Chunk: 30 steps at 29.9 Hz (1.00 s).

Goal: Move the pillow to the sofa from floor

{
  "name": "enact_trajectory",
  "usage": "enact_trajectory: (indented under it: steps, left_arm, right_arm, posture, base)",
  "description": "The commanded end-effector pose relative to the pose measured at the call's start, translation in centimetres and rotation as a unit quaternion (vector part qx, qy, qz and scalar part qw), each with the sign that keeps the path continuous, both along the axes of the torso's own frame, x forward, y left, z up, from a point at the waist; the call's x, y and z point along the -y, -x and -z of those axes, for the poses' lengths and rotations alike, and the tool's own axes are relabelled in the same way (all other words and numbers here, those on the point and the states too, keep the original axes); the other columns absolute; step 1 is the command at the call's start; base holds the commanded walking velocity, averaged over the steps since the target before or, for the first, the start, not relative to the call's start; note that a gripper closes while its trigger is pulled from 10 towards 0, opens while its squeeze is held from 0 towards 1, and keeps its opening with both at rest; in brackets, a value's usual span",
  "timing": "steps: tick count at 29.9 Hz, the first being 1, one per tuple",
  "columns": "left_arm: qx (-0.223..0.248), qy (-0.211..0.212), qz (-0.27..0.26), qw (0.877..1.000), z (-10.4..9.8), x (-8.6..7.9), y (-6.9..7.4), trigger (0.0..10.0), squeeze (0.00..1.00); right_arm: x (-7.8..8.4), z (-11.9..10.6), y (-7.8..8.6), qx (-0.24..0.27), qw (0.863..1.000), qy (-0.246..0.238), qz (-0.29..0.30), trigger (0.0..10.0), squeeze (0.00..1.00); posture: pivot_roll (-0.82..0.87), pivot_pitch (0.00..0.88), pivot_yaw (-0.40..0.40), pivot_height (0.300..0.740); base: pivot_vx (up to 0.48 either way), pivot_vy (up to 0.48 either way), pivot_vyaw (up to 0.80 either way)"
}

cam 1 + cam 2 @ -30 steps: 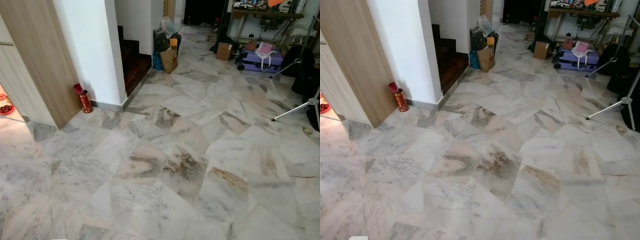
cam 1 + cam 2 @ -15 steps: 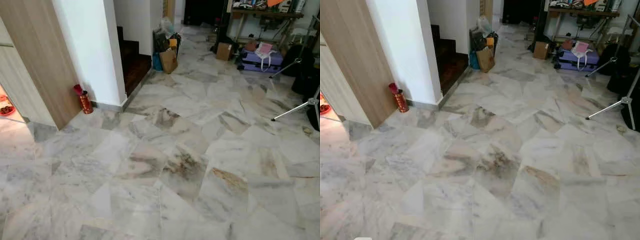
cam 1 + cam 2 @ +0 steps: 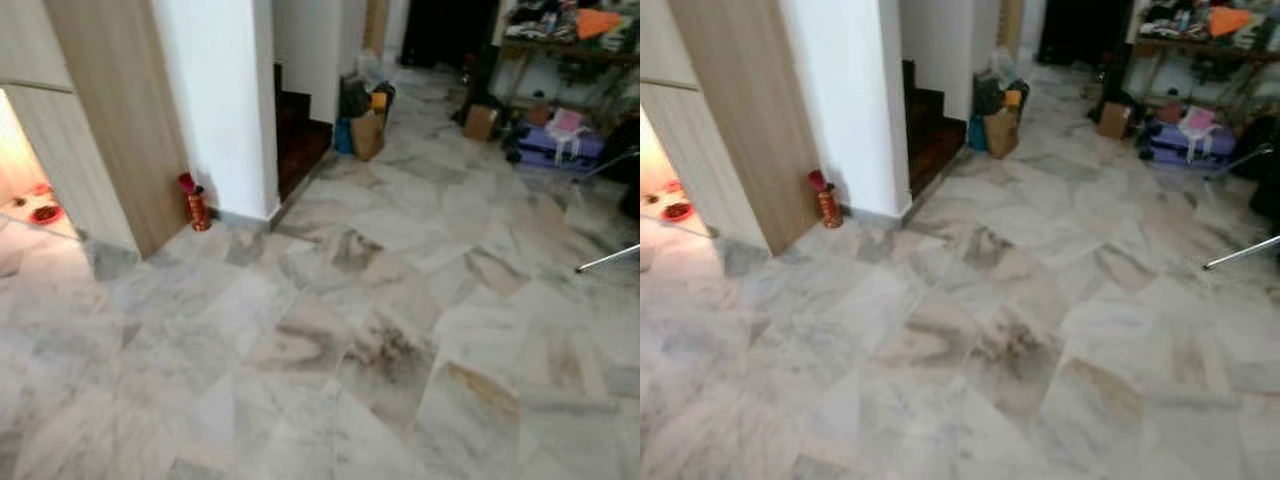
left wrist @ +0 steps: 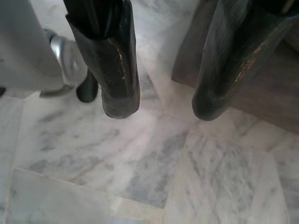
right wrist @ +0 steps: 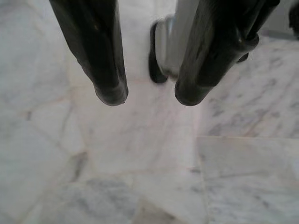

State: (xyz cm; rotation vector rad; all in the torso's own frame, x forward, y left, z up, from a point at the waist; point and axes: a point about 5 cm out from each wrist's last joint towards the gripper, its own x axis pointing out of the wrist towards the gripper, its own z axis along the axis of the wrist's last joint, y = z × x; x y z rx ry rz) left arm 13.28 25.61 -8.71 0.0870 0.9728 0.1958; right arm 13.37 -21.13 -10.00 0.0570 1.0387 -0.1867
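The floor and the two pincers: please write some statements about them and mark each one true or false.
1. The left pincer is shut on a pillow. False: its fingers stand apart with nothing between them, above bare marble floor.
2. A red canister stands on the floor at the foot of the white wall. True.
3. The right pincer is open and holds nothing. True.
4. The brown paper bag lies in the middle of the open floor. False: it stands far back, near the dark steps.
5. A purple suitcase lies on the floor at the far right. True.
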Motion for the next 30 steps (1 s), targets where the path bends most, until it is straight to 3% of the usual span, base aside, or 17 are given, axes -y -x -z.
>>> enact_trajectory:
  steps: [1, 10, 30]
  left_arm:
    - [0.007, 0.009, 0.005, 1.0, -0.03, 0.74, -0.71, 10.0, 0.0]
    - [0.009, 0.01, 0.002, 1.0, -0.02, 0.79, -0.71, 10.0, 0.0]
    - [0.008, 0.019, -0.008, 1.0, 0.14, 1.05, -0.5, 10.0, 0.0]
  right_arm:
    - [0.9, 0.01, 0.52, -0.007, 1.0, 0.009, 0.009, 10.0, 0.0]
    - [0.79, 0.03, 0.47, -0.008, 1.0, 0.007, 0.011, 10.0, 0.0]
    - [0.65, -0.03, 0.27, -0.004, 1.0, -0.007, -0.004, 10.0, 0.0]
  posture:
    - [-0.01, 0.0, 0.04, 0.74]
    - [-0.01, 0.0, 0.037, 0.74]
    - [0.0, 0.0, 0.024, 0.74]
  base:
    - [0.259, 0.0, 0.0]
    - [0.26, 0.0, 0.0]
    - [0.0, 0.0, 0.0]
